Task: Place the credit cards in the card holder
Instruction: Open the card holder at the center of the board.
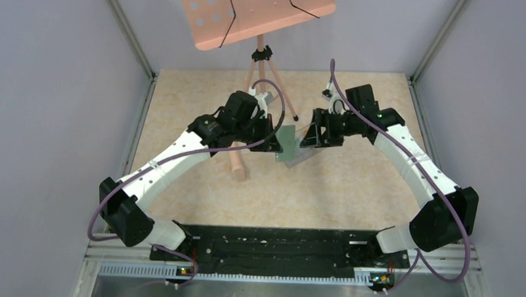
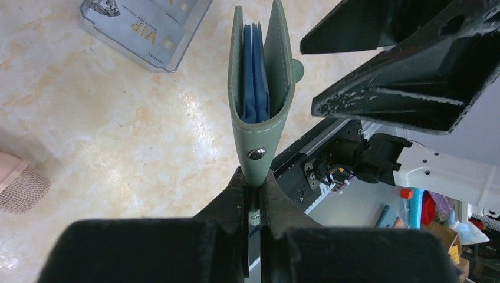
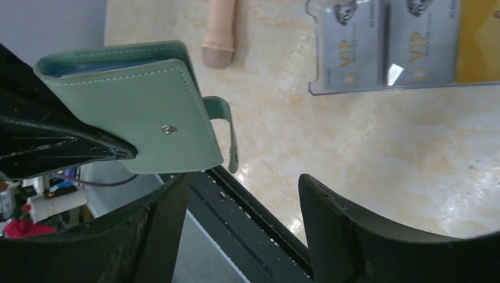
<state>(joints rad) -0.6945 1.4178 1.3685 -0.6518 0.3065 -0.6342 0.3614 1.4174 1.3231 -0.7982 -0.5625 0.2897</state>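
The sage-green card holder stands on edge above the table, its blue sleeves showing between the covers. My left gripper is shut on its lower corner, just under the snap stud. In the right wrist view the card holder hangs at upper left with its strap loose. My right gripper is open just below it, with nothing between its fingers. Grey VIP credit cards and an orange-yellow one lie in a clear box on the table. Seen from above, both grippers meet at the card holder.
A pink music stand on a tripod stands at the back. One pink tripod foot rests on the table just left of the grippers. Grey walls close in the table on three sides.
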